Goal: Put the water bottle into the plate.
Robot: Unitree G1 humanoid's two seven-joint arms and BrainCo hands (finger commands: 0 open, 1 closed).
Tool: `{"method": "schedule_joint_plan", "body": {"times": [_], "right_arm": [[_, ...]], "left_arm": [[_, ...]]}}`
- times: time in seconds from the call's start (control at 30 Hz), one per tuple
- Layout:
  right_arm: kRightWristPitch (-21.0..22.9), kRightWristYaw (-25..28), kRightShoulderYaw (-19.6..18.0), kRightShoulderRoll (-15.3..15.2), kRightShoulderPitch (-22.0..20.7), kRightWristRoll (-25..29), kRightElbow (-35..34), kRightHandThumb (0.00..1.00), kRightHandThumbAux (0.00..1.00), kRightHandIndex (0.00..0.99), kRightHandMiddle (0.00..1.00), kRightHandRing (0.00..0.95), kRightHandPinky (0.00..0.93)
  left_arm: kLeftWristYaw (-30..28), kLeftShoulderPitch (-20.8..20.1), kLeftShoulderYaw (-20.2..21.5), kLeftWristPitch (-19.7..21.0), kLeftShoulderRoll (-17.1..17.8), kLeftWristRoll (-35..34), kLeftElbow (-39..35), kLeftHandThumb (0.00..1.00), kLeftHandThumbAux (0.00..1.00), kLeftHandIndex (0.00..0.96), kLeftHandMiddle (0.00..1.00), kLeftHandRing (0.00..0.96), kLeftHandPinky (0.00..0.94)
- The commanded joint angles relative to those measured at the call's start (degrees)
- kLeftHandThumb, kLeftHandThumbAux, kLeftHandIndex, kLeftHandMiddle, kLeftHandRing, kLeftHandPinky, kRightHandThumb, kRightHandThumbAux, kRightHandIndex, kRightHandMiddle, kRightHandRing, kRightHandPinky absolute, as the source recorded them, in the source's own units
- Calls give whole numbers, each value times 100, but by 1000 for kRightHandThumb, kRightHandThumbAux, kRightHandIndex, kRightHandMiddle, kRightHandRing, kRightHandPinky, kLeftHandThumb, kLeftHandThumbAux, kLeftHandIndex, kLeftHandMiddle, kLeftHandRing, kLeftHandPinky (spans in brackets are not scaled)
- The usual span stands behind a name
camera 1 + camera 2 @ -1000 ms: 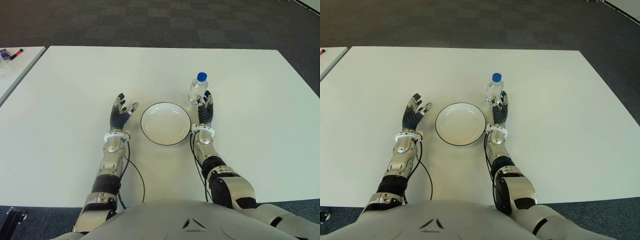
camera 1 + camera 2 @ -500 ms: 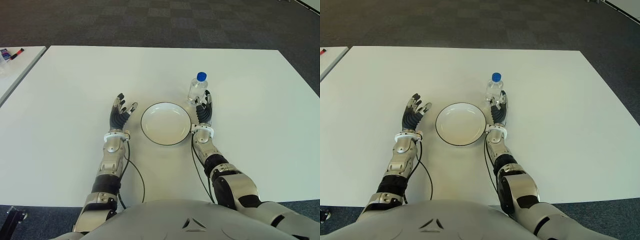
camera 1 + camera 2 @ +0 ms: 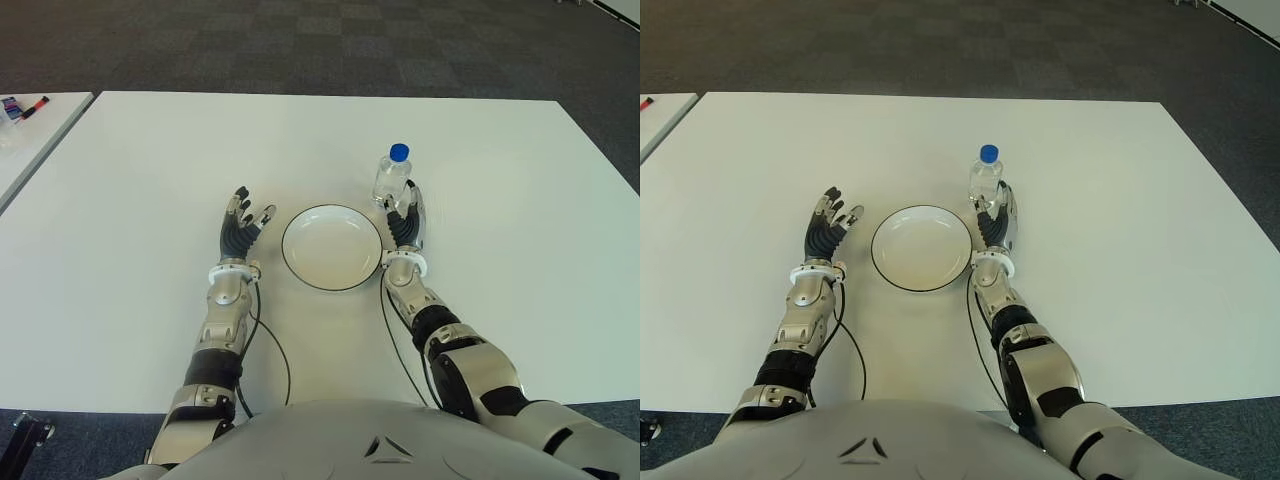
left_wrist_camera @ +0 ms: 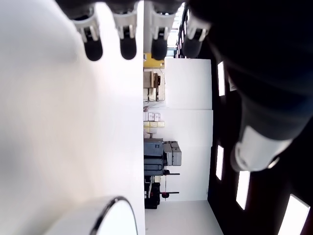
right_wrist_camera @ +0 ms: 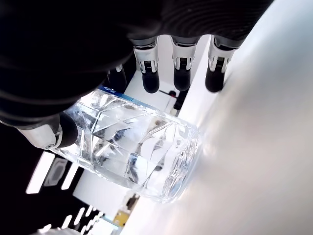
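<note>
Right hand (image 3: 404, 220) open, fingers spread beside the upright bottle (image 3: 391, 176), not gripping it. Bottle stands on the table (image 3: 520, 250) behind the plate (image 3: 331, 247). Clear ridged plastic, probably light and slippery; grip mid-body. Left hand (image 3: 241, 226) open, left of plate.

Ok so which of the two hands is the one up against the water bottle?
The right hand, just right of the plate, its open fingers beside the upright water bottle. The left hand shows left of the plate, away from the bottle.
</note>
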Motion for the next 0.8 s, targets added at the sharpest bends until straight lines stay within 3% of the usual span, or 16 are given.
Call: {"method": "schedule_joint_plan", "body": {"times": [0.03, 0.8], "right_arm": [[258, -66, 187, -76, 77, -208, 22, 494, 353, 0, 0, 0, 10], [496, -137, 413, -232, 151, -332, -119, 506, 339, 0, 0, 0, 12]], "left_arm": [[57, 43, 16, -25, -26, 9, 65, 191, 672, 72, 73, 45, 70], [64, 36, -28, 0, -27, 49, 69, 178, 674, 66, 76, 48, 64]]}}
